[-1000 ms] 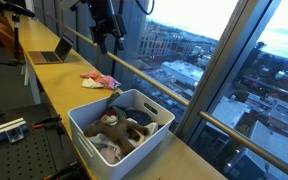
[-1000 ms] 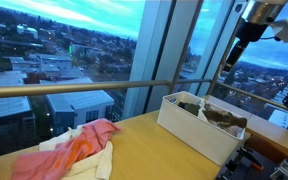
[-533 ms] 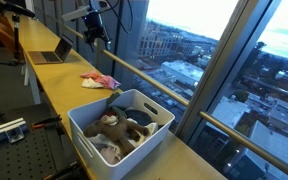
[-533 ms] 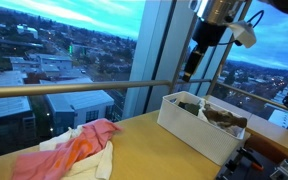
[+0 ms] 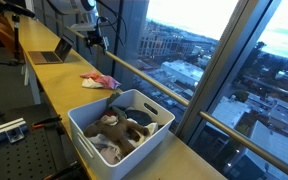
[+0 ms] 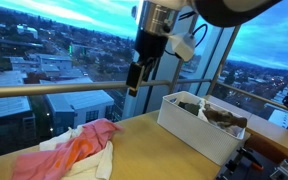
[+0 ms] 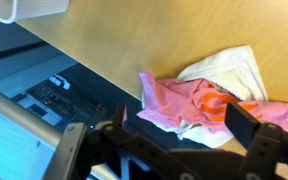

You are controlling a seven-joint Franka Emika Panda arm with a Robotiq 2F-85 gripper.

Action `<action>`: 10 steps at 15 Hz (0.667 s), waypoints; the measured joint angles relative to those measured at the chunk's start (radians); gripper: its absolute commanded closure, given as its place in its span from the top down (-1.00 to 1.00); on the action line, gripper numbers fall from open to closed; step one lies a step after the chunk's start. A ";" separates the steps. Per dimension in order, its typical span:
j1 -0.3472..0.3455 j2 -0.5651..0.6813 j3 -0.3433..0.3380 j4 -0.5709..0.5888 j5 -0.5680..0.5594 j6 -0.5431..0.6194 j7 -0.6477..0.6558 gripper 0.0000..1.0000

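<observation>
A pink and orange cloth lying on a white cloth (image 5: 99, 81) forms a small pile on the wooden counter; it also shows near the front of another exterior view (image 6: 69, 150). My gripper (image 5: 96, 42) hangs open in the air above this pile, holding nothing, and in an exterior view (image 6: 134, 78) it stands to the right of the pile, in front of the window. From the wrist, the pile of cloths (image 7: 204, 95) lies between and beyond the spread fingers of the gripper (image 7: 182, 125).
A white bin (image 5: 84, 125) holding a brown stuffed toy on white and dark cloths sits further along the counter (image 6: 189, 128), with one corner in the wrist view (image 7: 39, 8). A laptop (image 5: 52, 55) stands at the far end. A metal railing (image 6: 54, 90) and window glass border the counter.
The arm has swung away from the bin's end of the counter towards the pile of cloths and come lower. The jaws stayed open. The cloths and the bin have not moved.
</observation>
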 measured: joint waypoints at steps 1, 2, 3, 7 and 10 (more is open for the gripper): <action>0.017 0.050 -0.004 0.049 0.012 0.000 -0.014 1.00; 0.034 0.100 -0.009 0.098 0.025 0.000 -0.029 1.00; 0.052 0.149 -0.014 0.146 0.039 -0.001 -0.044 1.00; 0.115 0.329 -0.028 0.328 0.063 -0.018 -0.101 1.00; 0.153 0.449 -0.028 0.466 0.062 -0.051 -0.142 1.00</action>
